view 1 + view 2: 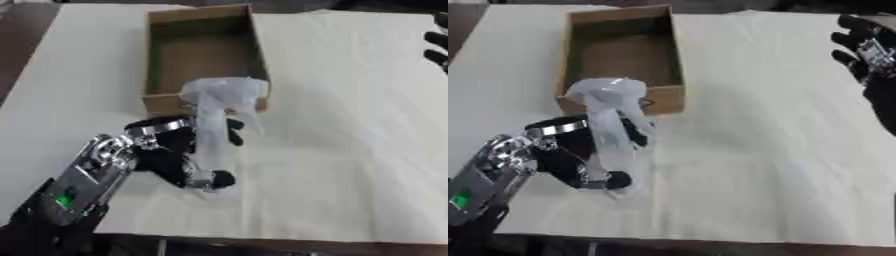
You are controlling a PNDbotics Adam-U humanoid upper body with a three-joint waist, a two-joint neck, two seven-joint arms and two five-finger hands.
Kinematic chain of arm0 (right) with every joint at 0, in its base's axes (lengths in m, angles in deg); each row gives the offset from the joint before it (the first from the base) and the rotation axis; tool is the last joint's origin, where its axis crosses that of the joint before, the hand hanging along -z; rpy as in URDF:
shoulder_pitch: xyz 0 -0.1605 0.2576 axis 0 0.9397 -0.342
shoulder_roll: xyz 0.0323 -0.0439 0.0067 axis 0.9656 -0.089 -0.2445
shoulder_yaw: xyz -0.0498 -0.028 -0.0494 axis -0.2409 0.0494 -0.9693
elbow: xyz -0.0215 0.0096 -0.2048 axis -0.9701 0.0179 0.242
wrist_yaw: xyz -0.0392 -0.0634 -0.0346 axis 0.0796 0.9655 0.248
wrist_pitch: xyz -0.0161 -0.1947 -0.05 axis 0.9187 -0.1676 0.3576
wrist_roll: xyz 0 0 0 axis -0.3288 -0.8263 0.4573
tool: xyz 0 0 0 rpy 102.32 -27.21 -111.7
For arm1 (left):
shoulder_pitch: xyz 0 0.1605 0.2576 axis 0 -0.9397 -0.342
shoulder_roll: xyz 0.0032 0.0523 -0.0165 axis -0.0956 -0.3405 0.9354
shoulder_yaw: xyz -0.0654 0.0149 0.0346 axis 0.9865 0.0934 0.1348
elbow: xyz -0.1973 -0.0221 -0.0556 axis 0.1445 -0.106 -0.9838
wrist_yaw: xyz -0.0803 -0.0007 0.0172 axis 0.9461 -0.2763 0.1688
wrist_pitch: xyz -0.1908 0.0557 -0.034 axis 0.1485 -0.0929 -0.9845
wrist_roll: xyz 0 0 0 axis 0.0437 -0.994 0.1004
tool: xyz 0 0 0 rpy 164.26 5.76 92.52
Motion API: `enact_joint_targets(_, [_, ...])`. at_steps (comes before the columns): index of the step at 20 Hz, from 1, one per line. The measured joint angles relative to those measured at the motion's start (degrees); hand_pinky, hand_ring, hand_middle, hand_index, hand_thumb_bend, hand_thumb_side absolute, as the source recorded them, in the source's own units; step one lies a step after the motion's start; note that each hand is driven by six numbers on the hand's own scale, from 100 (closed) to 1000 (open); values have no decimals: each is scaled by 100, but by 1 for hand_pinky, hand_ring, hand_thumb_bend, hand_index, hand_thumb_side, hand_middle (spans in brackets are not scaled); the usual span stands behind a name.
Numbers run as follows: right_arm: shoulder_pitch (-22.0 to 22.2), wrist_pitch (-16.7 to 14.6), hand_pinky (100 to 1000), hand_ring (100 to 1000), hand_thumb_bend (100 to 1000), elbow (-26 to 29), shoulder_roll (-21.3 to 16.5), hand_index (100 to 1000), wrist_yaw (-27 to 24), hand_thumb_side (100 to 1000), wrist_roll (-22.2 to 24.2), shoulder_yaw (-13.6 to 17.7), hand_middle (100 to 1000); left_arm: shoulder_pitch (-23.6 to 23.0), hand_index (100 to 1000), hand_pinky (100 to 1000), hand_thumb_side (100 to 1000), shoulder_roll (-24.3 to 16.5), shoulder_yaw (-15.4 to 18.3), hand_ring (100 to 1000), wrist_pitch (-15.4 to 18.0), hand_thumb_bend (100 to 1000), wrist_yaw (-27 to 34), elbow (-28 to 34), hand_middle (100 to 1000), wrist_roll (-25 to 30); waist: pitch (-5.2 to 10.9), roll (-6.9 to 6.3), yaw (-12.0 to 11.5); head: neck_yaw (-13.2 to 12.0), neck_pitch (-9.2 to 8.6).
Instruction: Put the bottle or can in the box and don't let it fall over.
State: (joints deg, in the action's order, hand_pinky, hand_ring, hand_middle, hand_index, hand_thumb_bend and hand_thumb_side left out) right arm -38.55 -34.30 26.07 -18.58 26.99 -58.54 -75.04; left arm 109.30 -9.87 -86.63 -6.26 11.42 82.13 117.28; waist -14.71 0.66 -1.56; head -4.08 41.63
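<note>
A translucent white spray bottle (213, 125) stands upright in front of the near wall of an open brown cardboard box (162, 102). Its trigger head reaches over that wall's top edge. My left hand (171, 150) has its fingers and thumb open round the bottle's body, well above the cloth. The box's inside shows nothing in it. My right hand (868, 55) hangs at the far right edge, away from the bottle, with its fingers relaxed.
A cream cloth (350, 125) covers the table, with wide bare room to the right of the box. Dark table edge shows at the left (22, 45) and along the bottom.
</note>
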Motion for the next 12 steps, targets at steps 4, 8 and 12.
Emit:
enact_joint_targets(4, [-4,4,1000,1000,100,3,0,866,-3,582,4,0,1000,-4,726,973,114,5,-4,1000,10,442,-25,-126,964,-13,-9,1,10,2,-1])
enact_joint_targets(8, [-16,7,1000,1000,100,10,1,865,-4,582,7,0,1000,-5,698,940,100,27,-6,1000,29,437,-24,-229,943,-64,-12,6,11,3,-2])
enact_joint_targets(12, [-17,8,1000,1000,100,11,1,863,-4,581,8,0,1000,-5,677,910,100,57,-22,1000,26,423,6,-315,924,-140,-20,16,14,3,-20])
